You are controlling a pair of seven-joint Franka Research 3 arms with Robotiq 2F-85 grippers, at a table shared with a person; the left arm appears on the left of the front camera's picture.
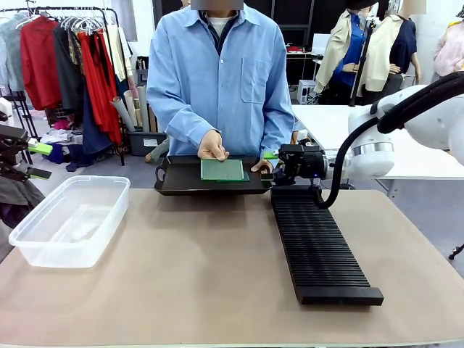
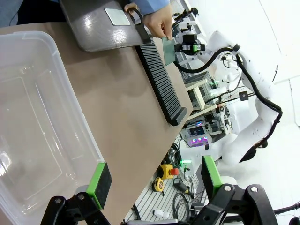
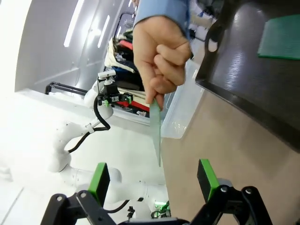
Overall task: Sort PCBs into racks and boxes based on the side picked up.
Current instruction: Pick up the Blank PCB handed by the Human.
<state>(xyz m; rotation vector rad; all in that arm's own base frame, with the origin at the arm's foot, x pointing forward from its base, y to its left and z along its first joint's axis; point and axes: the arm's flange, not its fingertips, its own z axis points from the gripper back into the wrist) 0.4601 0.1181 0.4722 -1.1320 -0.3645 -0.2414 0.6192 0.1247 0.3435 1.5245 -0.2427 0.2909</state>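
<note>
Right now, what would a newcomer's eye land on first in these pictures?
First, the person's hand holding a PCB edge-on just ahead of the right gripper, whose jaws stand open, just right of the table's middle. Next, a second PCB lying flat in the black tray in front of the person, with the clear box at the left and the slotted rack at the right.

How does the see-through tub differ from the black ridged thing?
The clear tub is transparent plastic; the black rack is opaque. The tub is one open hollow; the rack is long, topped with many narrow slots. The tub sits on the robot's left, the rack on its right. Both rest on the table.
</note>
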